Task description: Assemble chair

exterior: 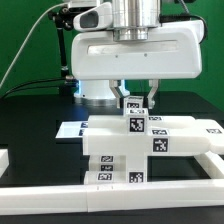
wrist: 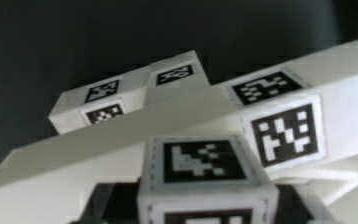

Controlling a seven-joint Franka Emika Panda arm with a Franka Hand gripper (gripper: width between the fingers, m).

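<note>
Claw [exterior: 137,100] clamped on a small tagged cube [wrist: 204,170] atop the part-built chair [exterior: 135,140] mid-counter [exterior: 30,115], looks like seating step; next: turn it to screw it on, then release.

A robotics lab or test cell is indicated. A glossy white robot arm [exterior: 125,45] is seen over a plain black desk [exterior: 35,110], which is bordered at 6 o'clock by a low white rail [exterior: 100,197]. Matte white blocky parts [exterior: 120,140] are covered with square black-and-white tags [exterior: 135,124] (the kind used for camera tracking). A green backdrop [exterior: 25,40] and a cable [exterior: 40,35] are visible behind, at 10 o'clock.
</note>
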